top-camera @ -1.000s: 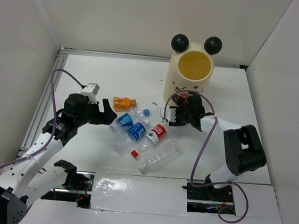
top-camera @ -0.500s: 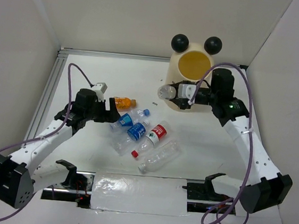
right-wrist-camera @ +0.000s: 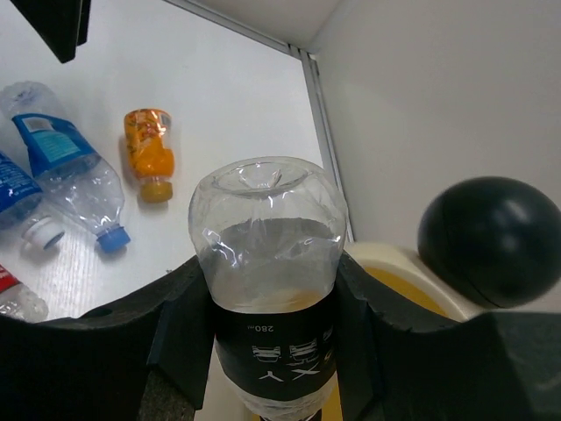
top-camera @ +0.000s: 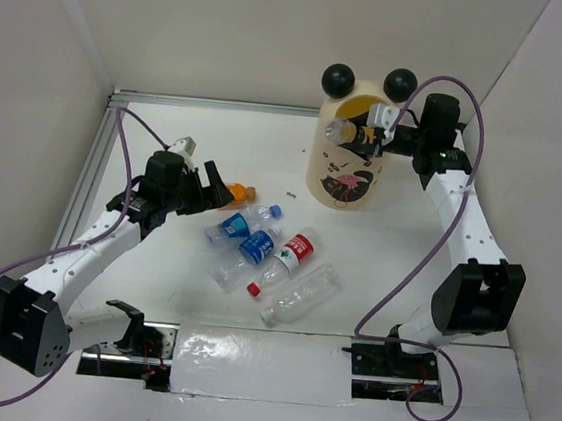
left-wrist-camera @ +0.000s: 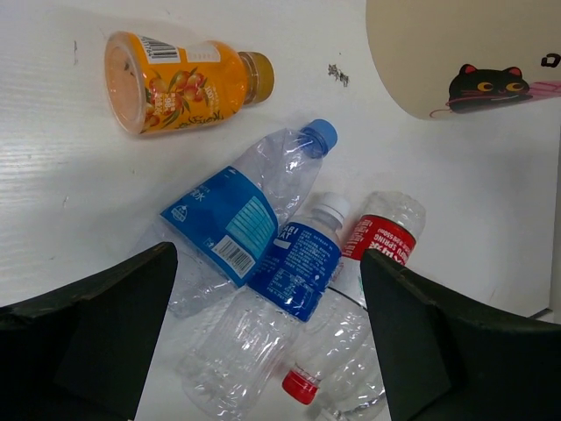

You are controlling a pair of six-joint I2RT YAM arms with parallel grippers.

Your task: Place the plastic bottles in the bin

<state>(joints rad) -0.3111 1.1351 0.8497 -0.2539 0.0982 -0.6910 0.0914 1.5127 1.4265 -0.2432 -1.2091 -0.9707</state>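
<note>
overhead wide; wrists close, share orange bottle (left-wrist-camera: 184, 83)

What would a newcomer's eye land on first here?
The cream bin with two black ball ears stands far right, the right gripper holding a clear black-labelled bottle at its rim. In the middle lies a heap of bottles, an orange bottle beside it, the open left gripper above.

The clear plastic bottle with black label (right-wrist-camera: 273, 351) bears "280", inverted. Print on the blue bottle label (left-wrist-camera: 230, 224) and the red bottle label (left-wrist-camera: 379, 239) is too small to read.
</note>
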